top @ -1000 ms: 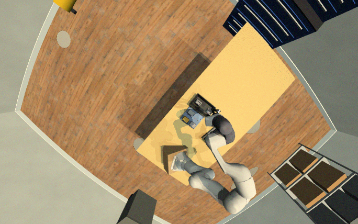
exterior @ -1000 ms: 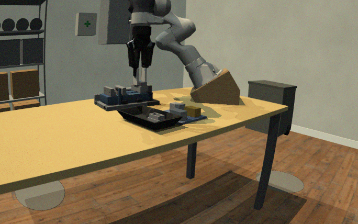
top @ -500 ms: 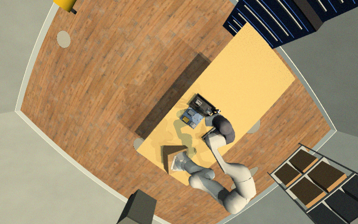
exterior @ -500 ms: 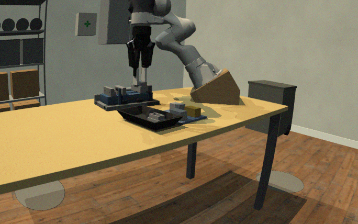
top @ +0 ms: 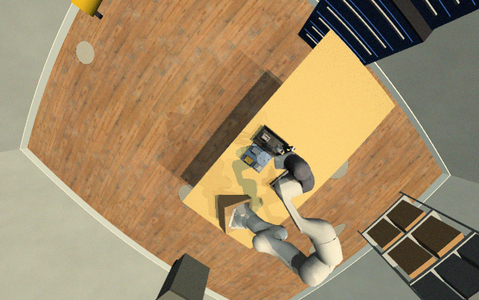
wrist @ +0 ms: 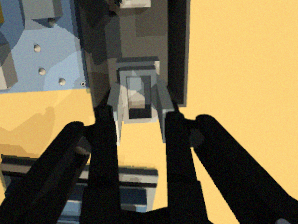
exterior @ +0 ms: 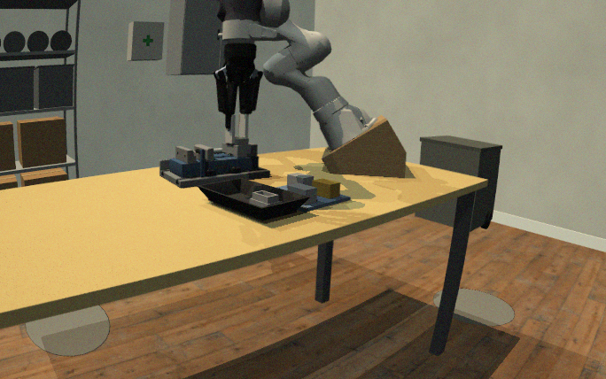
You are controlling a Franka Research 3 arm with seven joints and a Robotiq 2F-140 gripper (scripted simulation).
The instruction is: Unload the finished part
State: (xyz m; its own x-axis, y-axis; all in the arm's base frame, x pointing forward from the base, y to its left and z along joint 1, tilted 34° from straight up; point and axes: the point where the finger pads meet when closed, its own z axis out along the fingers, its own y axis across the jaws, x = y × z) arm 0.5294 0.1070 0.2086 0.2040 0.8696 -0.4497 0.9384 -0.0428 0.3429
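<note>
My gripper points straight down and is shut on the finished part, a small grey block. It holds the part in the air, clear of the blue vise. In the wrist view the part hangs over the near end of the black outfeed tray. A second grey pocketed part lies on the tray floor toward its far end. In the overhead view the arm hides the gripper.
A blue fixture plate with a grey block and a yellow block lies beside the tray. The arm's wedge-shaped wooden base stands at the table's end. A shelf rack stands at the far left.
</note>
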